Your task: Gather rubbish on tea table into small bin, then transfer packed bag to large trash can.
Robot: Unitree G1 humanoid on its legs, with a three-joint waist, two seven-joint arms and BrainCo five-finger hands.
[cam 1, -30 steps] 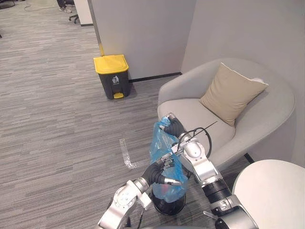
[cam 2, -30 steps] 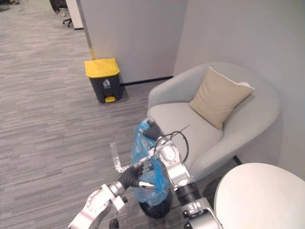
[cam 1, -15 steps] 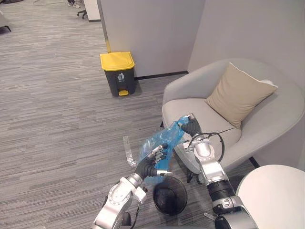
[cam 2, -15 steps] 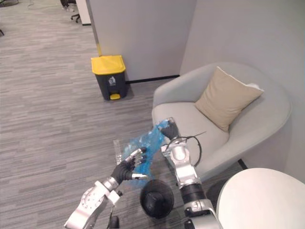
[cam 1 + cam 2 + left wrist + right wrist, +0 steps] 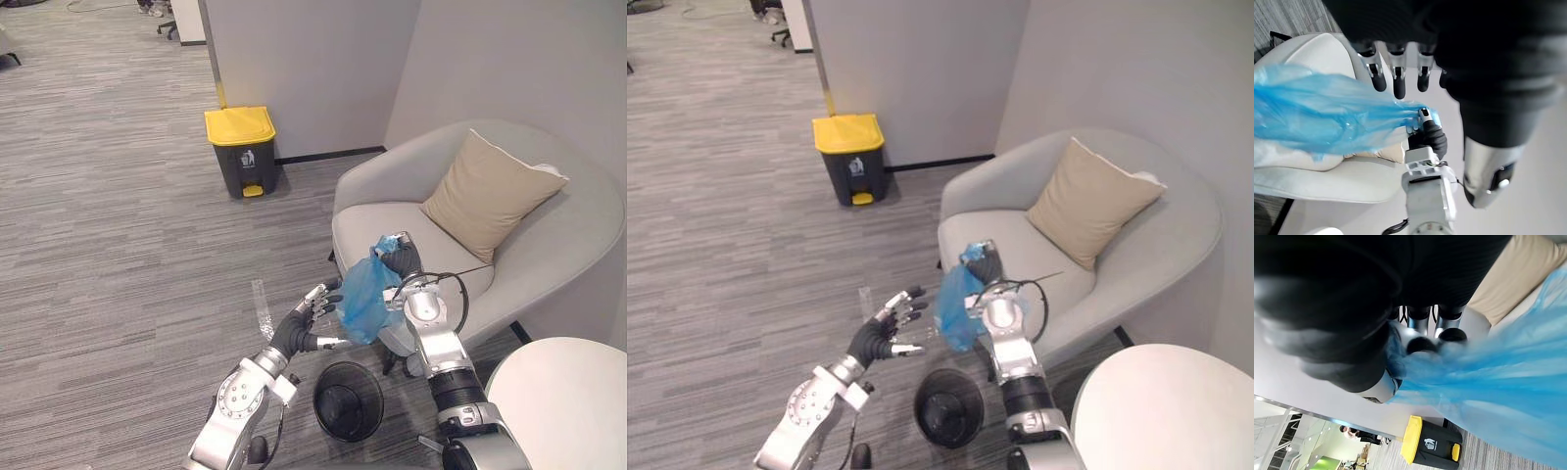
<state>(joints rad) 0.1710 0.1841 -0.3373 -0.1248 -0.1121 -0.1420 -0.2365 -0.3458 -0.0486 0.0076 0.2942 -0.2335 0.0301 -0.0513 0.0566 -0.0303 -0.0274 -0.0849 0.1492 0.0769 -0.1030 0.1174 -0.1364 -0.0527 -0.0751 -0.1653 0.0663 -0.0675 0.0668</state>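
Well beyond the left hand [image 5: 299, 330], a yellow-lidded large trash can [image 5: 242, 152] stands against the wall. That hand is raised with its fingers straight and spread, holding nothing, its tips just beside the blue bag [image 5: 362, 299]. The bag hangs from the right hand [image 5: 402, 259], whose fingers are curled tight round its bunched neck, above the small black bin [image 5: 348, 401] on the floor. Behind the right hand sits a grey armchair [image 5: 392, 220] with a tan cushion [image 5: 485, 196].

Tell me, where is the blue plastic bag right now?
In the left eye view's middle, the blue bag hangs from the right robot hand, before the grey armchair, above the small black bin.
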